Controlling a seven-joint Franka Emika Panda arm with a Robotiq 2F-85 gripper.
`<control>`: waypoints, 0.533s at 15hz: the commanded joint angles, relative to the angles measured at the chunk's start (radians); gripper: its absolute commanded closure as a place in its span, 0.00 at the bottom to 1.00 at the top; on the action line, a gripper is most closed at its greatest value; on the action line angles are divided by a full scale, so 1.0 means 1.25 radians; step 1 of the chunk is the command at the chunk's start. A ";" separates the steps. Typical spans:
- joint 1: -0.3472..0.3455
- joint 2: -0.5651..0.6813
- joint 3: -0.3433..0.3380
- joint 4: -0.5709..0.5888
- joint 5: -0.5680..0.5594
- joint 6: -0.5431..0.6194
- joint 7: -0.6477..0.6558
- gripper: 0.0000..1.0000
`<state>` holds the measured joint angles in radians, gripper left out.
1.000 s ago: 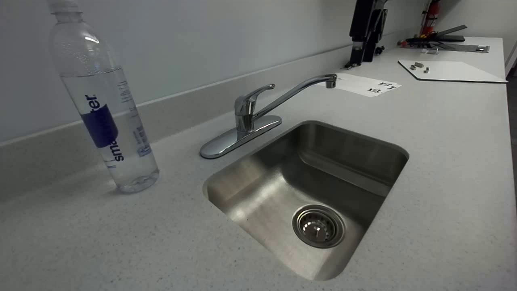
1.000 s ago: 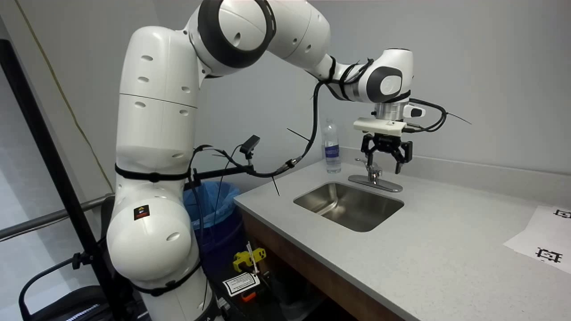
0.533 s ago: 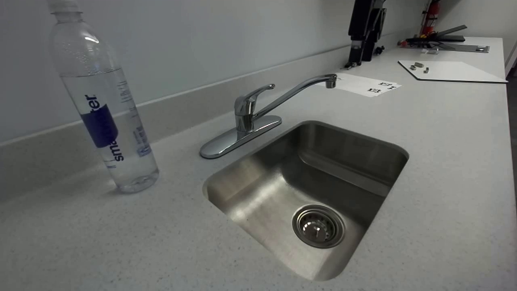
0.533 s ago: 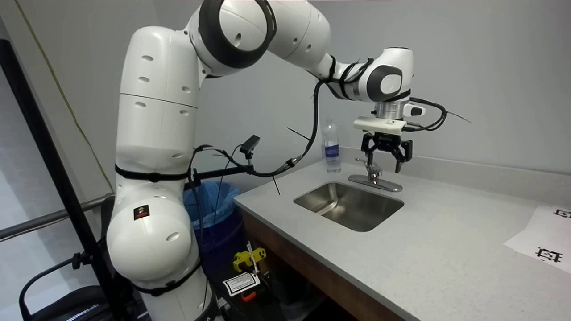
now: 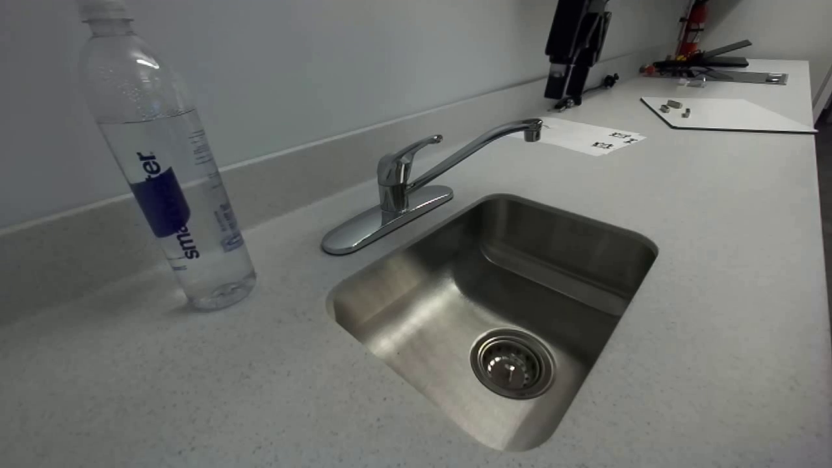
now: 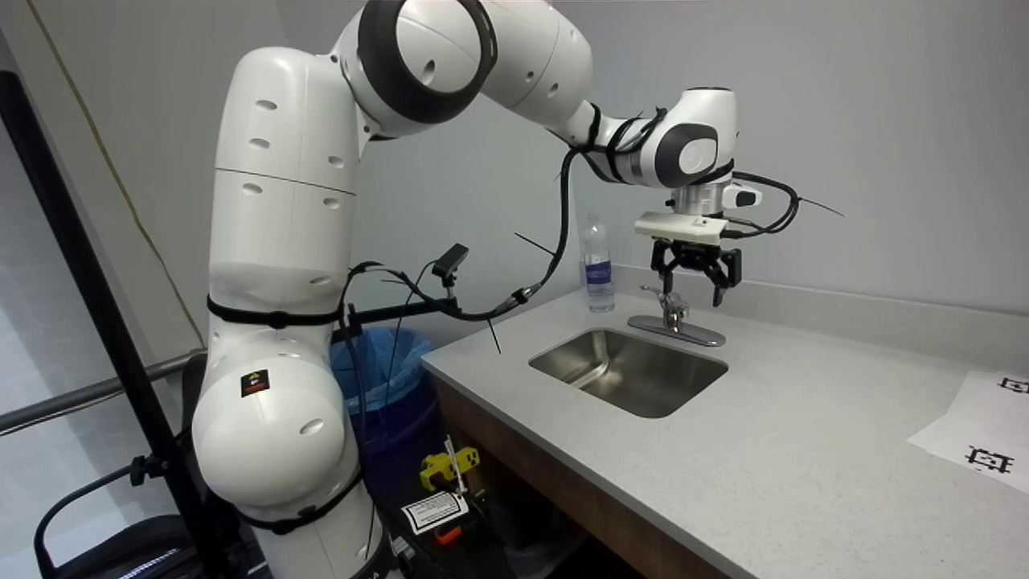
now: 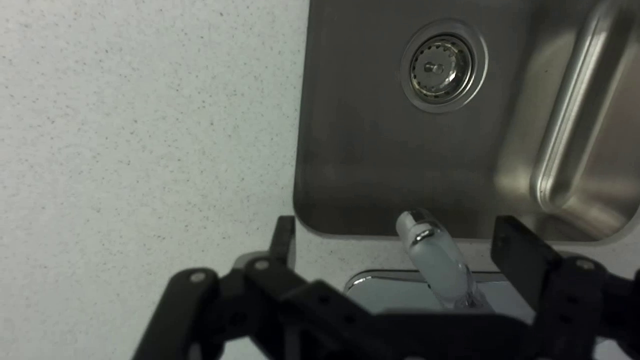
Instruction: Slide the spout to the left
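Reaching over a long, pale grey, speckled countertop [image 6: 804, 450], a large white jointed robot arm [image 6: 269, 205] is seen in an exterior view. The countertop is bounded by a low pale backsplash [image 5: 292, 182] at the rear and by a straight edge at the front. Beside its corner is placed a dark blue bin [image 6: 410, 434], lined with a light blue bag [image 6: 414, 362]. A rectangular stainless steel sink [image 5: 559, 234] is set into the countertop; between it and some white printed papers [image 6: 973, 418], a broad stretch of surface is found. Near the sink is stood a tall transparent plastic bottle [image 5: 161, 205], in which a clear liquid [image 5: 172, 153] is contained. The black two-fingered gripper [image 6: 691, 294] is held over the chrome faucet [image 5: 392, 198], with its fingers [image 7: 525, 260] released and spread wide. Between them, in the wrist view, the long, slender chrome spout [image 7: 440, 262] is seen, with a gap on each side, its tip pointed towards the sink. Above the root of the spout is raised the shorter, flat chrome lever [image 5: 415, 149]. In the sink, a round metal strainer [image 5: 512, 364] is seated.
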<state>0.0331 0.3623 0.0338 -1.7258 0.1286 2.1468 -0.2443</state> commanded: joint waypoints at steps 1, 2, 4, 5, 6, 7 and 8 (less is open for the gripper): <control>-0.016 -0.004 0.011 -0.004 0.005 0.052 0.010 0.00; -0.018 0.004 0.008 0.003 0.001 0.065 0.011 0.00; -0.022 0.023 0.003 0.016 -0.008 0.094 0.009 0.00; -0.027 0.039 0.000 0.032 -0.012 0.108 0.007 0.00; -0.030 0.049 -0.002 0.039 -0.017 0.125 0.008 0.00; -0.033 0.065 -0.003 0.049 -0.019 0.145 0.009 0.25; -0.035 0.073 -0.003 0.048 -0.021 0.173 0.009 0.26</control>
<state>0.0048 0.3984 0.0264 -1.7127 0.1227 2.2986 -0.2405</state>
